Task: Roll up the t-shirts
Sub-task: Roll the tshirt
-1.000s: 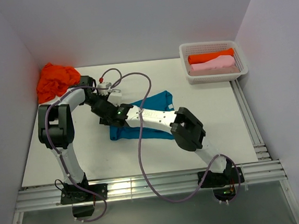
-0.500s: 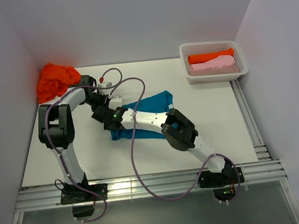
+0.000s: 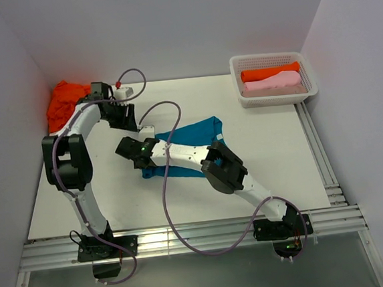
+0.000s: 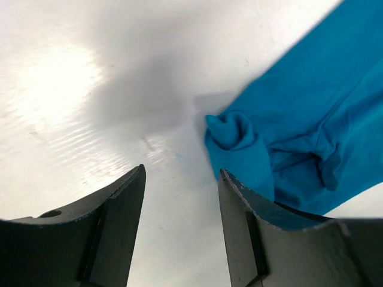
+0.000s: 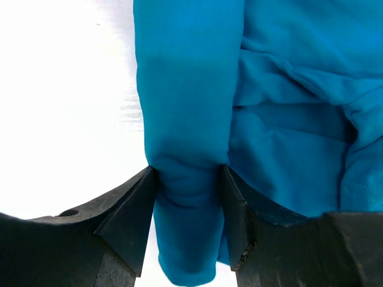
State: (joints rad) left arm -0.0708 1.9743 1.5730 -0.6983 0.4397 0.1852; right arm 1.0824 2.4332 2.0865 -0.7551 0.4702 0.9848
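Teal t-shirt [image 3: 197,128] mid-table, only one edge rolled — my right gripper [image 5: 187,170] pinches that roll, left gripper [image 4: 179,173] gapes empty beside it. Orange roll [image 3: 270,71] and pink roll [image 3: 274,81] done in the basket [image 3: 271,55] at two o'clock; crumpled orange shirt [image 3: 70,104] waits at ten.

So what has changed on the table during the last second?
The left gripper drew back from the blue t-shirt toward the far left corner, open. The right gripper came down onto its rolled edge. The t-shirt, orange shirt and basket stayed put.
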